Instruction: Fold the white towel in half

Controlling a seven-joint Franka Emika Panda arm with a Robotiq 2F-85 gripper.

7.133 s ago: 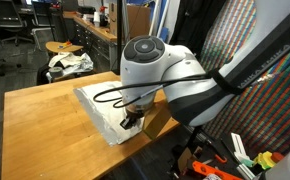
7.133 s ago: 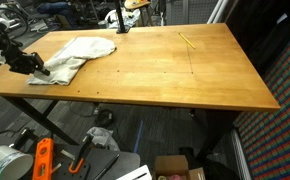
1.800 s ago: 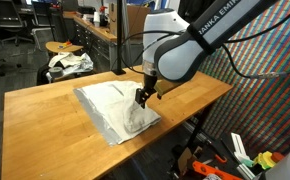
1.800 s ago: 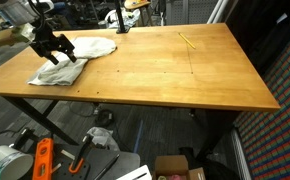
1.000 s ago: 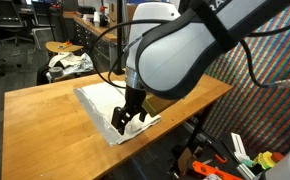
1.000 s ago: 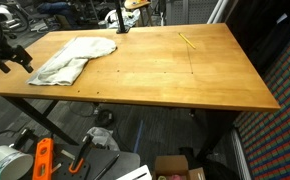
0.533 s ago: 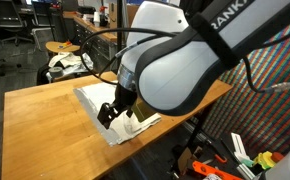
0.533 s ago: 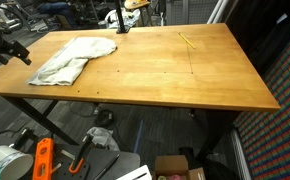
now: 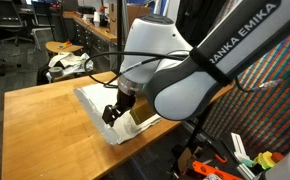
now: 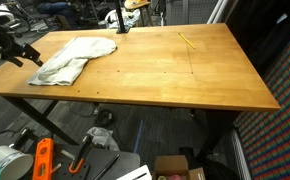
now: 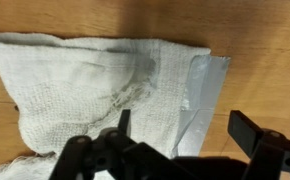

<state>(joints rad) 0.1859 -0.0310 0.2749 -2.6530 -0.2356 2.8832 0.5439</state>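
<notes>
The white towel point(image 10: 71, 58) lies bunched and partly doubled over on the wooden table point(image 10: 185, 80), close to one end. In an exterior view the towel point(image 9: 93, 98) shows under the arm, partly hidden by it. My gripper point(image 10: 21, 52) hangs open just beside the towel's outer end, above the table, holding nothing. In the wrist view the woven towel point(image 11: 85, 80) fills the left and middle, with a smoother grey layer at its right. My gripper point(image 11: 185, 130) has its dark fingertips point(image 11: 247, 128) spread wide above that edge.
A thin yellow strip point(image 10: 188, 40) lies on the far side of the table. A black post point(image 10: 122, 20) stands by the table's back edge. A stool with a white cloth heap point(image 9: 69, 62) stands beyond the table. An orange tool point(image 10: 42, 158) and a box lie in front of the table.
The gripper has come off the towel, risen a little and shifted a little to the side. It has opened. The towel lies still.
</notes>
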